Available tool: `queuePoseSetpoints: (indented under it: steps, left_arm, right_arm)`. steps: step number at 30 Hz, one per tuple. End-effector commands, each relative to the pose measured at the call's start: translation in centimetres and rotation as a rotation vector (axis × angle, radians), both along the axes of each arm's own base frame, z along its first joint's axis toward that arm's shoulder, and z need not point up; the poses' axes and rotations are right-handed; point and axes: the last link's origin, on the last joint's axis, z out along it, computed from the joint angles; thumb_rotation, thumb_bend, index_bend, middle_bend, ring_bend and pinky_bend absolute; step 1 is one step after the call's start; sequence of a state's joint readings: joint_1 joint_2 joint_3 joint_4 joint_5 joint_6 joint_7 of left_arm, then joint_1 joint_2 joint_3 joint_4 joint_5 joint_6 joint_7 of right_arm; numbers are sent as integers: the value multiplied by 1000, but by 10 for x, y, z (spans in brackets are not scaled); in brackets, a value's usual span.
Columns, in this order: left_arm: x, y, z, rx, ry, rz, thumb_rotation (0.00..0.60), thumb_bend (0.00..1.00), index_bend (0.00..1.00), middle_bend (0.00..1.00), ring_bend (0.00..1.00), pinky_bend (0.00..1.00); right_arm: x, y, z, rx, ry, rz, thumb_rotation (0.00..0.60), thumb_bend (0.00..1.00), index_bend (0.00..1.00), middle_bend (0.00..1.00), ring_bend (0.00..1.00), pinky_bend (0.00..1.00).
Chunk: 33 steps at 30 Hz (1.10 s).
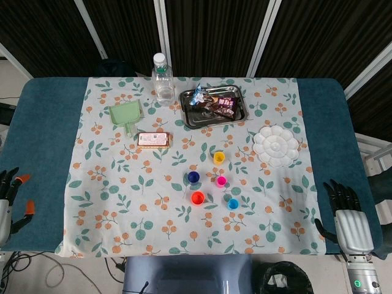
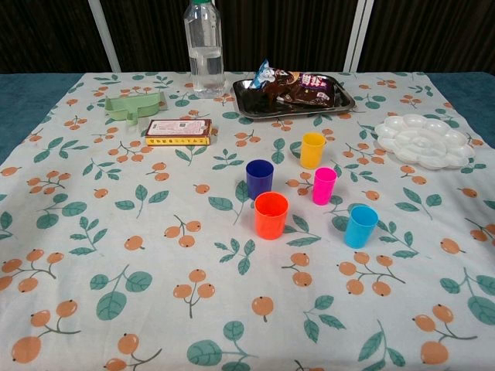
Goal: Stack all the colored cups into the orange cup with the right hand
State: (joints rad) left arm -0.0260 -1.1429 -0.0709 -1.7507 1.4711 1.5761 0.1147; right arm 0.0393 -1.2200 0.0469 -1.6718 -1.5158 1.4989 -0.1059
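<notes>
My right hand (image 1: 353,225) is hanging empty at the worktop's four o'clock (fingers (image 1: 340,193) spread), well apart from the orange plastic cup (image 1: 197,198).

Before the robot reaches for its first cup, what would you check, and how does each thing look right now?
1. Orange cup upright, mouth empty: ok.
2. Blue, yellow, pink and light blue cups upright and apart: ok.
3. Right hand holds nothing, fingers apart: ok.
4. Left hand at the table's edge, away from the cups: ok.
5. White palette off to the side of the cups: ok.
</notes>
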Motion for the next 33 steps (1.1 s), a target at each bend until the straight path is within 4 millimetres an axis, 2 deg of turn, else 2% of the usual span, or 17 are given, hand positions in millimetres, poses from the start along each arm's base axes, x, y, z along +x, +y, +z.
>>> queuePoseSetpoints:
  steps: [1,10,13,15,19,22,26,29,33]
  left_arm:
    - [0,0,0,1,-2,2,600,463,203,62,0,51]
    - [0,1,5,26,-19,5,600,463,203,62,0,51]
    - [0,1,4,21,-18,5,600,463,204,62,0,51]
    - [0,1,3,16,-17,5,600,463,204,62,0,51]
    - [1,1,3,19,-18,4,600,463,204,62,0,51]
    - [1,1,4,22,-19,4,600,463,204,62,0,51]
    - [1,1,4,21,-16,4,600,463,204,62,0,51]
    - [0,1,4,22,-18,6,600,463,204,62,0,51]
    - [-1,2,5,27,-25,12,600,463,205,62,0,51]
  right_arm:
    - [1,0,-2,13,-13,1,600,395,0,0,0,37]
    - [9,-1,-4,68,-70,38,600,396,0,0,0,36]
    - [16,-10,1,85,-76,71,600,396,0,0,0,36]
    - [26,-24,7,101,-66,106,600,395,0,0,0,36]
    - [57,-59,20,158,-20,180,600,395,0,0,0,36]
    - [89,-85,19,250,-7,221,600,395,0,0,0,29]
    - [131,-111,5,371,14,271,600,395,0,0,0,6]
    - [164,-128,-12,431,-9,305,600,395,0,0,0,0]
    - [198,-144,-37,505,-23,316,600,395,1,0,0,0]
